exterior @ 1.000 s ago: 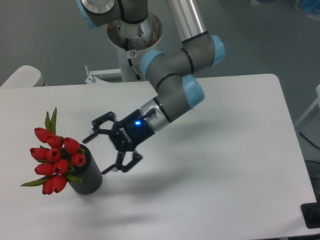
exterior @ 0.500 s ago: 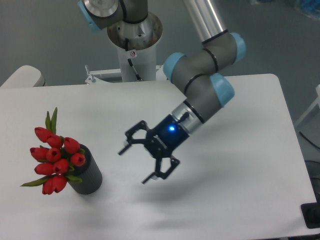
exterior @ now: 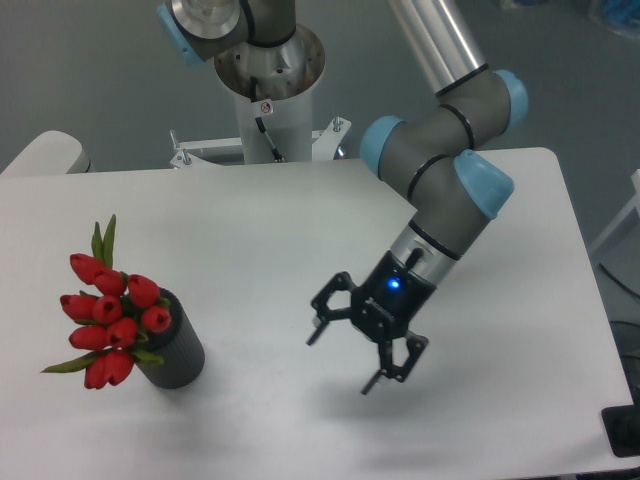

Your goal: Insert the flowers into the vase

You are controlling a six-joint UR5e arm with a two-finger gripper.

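The flowers (exterior: 108, 313), a bunch of red tulip buds with green leaves, stand in the top of the vase (exterior: 178, 350), a dark grey cylinder at the left front of the white table. The stems are hidden inside it. My gripper (exterior: 341, 359) is open and empty, its black fingers spread wide. It hangs over the middle front of the table, well to the right of the vase and apart from it.
The white table (exterior: 300, 240) fills the view, with its front edge and right edge close by. The robot's base column (exterior: 268, 95) stands behind the far edge. A pale rounded object (exterior: 45, 152) sits at the far left.
My gripper has moved away from the vase, to the right and toward the front of the table, staying open. The flowers and vase have not moved.
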